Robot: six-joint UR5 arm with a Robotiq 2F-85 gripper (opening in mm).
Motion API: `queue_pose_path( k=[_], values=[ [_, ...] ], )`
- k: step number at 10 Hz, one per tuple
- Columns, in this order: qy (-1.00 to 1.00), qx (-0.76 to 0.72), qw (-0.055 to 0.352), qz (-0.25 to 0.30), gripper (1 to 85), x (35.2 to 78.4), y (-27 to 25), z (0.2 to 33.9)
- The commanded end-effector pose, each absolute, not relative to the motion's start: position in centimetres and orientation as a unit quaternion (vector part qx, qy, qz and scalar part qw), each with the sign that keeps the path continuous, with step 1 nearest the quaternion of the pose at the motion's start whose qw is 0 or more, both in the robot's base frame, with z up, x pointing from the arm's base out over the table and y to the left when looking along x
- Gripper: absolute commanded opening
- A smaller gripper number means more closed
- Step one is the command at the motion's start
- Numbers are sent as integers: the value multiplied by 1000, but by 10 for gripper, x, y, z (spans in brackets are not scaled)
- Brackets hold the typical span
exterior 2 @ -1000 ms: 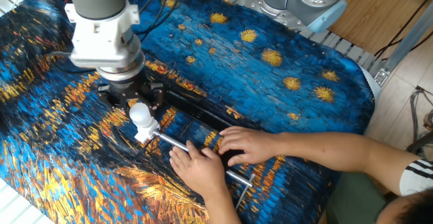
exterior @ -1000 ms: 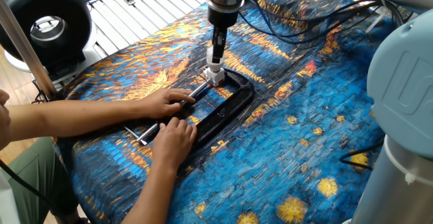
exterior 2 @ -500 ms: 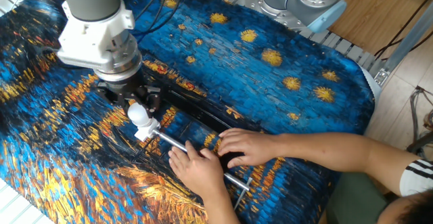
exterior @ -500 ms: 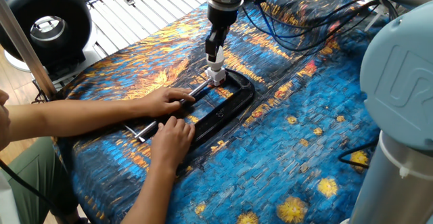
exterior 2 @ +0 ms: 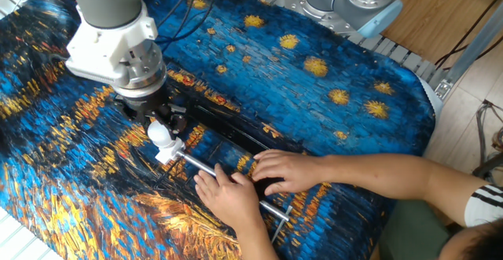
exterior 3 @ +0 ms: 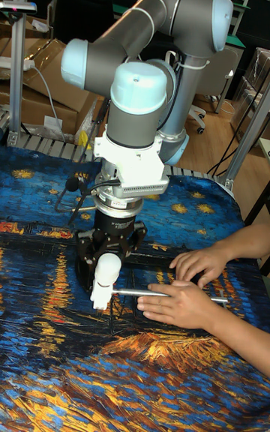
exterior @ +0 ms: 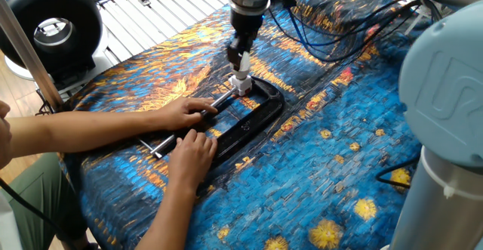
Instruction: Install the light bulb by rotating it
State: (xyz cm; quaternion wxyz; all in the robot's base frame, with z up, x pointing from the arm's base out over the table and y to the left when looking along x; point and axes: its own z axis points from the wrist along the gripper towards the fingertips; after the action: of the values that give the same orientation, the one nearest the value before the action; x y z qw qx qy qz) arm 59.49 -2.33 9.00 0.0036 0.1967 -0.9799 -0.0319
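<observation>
The small white light bulb [exterior: 240, 75] stands upright in a white socket base [exterior: 240, 88] held in a black C-clamp [exterior: 253, 118] on the painted cloth. My gripper [exterior: 239, 63] comes down from above, its dark fingers closed against the bulb's upper part. From the other side, the light bulb [exterior 2: 159, 132] shows just under the gripper [exterior 2: 160, 121], above the socket base [exterior 2: 167, 150]. In the tall view the light bulb [exterior 3: 107, 268] hangs in front of the gripper [exterior 3: 109, 252], with the socket base [exterior 3: 100, 298] below it.
A person's two hands [exterior: 190, 129] press on the clamp and its steel screw bar [exterior 2: 228, 177], close to the bulb. The hands [exterior 3: 184, 289] fill the right side of the tall view. A black ring light [exterior: 51, 27] stands at the far left. Cables trail behind the wrist.
My wrist has turned about the bulb's axis and now leans a little. The bulb, socket and clamp stay in place, and the hands have barely shifted.
</observation>
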Motion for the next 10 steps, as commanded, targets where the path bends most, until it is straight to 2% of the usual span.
queue_pose_path(
  k=[1,4,7,10],
  values=[
    [-977,206,23,-41,623,589,-23,99],
    [-973,225,20,-52,637,590,-13,108],
    [-933,352,23,-66,580,584,-9,124],
    [-879,477,6,-26,577,600,-20,124]
  ],
)
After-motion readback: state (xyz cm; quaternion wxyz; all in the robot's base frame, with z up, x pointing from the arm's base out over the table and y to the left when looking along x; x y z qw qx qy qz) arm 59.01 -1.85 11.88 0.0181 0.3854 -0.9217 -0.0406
